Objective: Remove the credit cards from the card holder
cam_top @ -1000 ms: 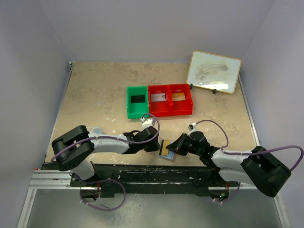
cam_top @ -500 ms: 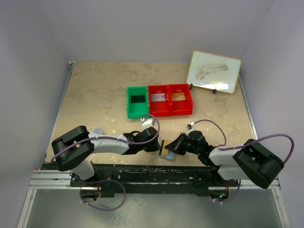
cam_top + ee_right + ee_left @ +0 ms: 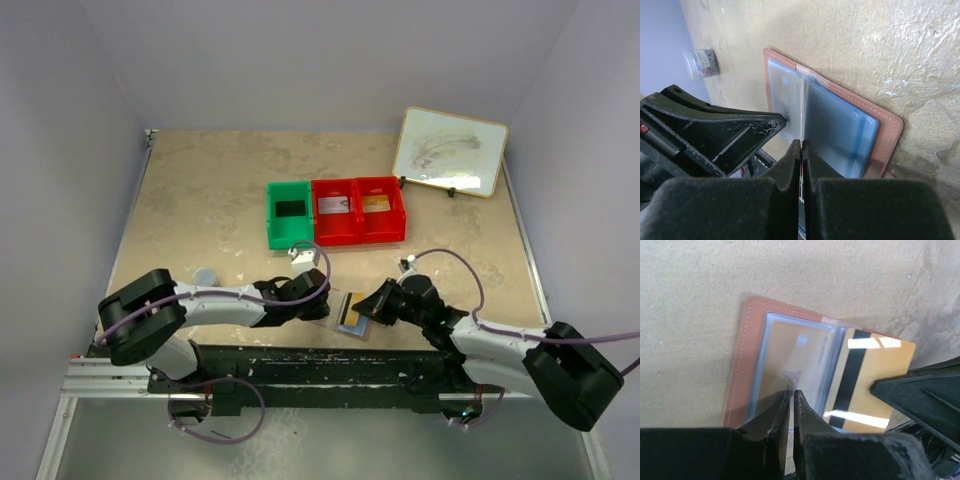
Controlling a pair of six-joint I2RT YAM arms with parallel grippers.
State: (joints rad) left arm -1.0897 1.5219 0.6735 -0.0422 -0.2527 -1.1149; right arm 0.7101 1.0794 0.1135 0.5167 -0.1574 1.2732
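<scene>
The left pincer has its jaws pressed together. Its tips bear down on the clear window of the card holder, which lies open and flat on the table, low in the centre of the overhead view between the two arms. The right pincer is also closed, and a thin pale edge runs between its fingers. This looks like a pinch on the gold card, whose black stripe shows. The card sticks partway out of the holder's right-hand pocket in the left wrist view. Whether another card sits under the window beneath the left tips cannot be told.

The step in hand seems to be drawing this card free while the holder is pinned.

- **Holder slides:** The left tips rest on slick plastic at a single spot, so the holder could slide or pivot along with the card.
- **Grip slips:** The right grip is only on the card's edge, and a tight pocket could pull the card out of the jaws.
- **Holder folds:** Lifting before the card has cleared the pocket could fold the holder up off the table.

Farther off, at the centre of the overhead view, the red bins and the green bin each hold a card. A small jar stands just behind the left arm.
</scene>
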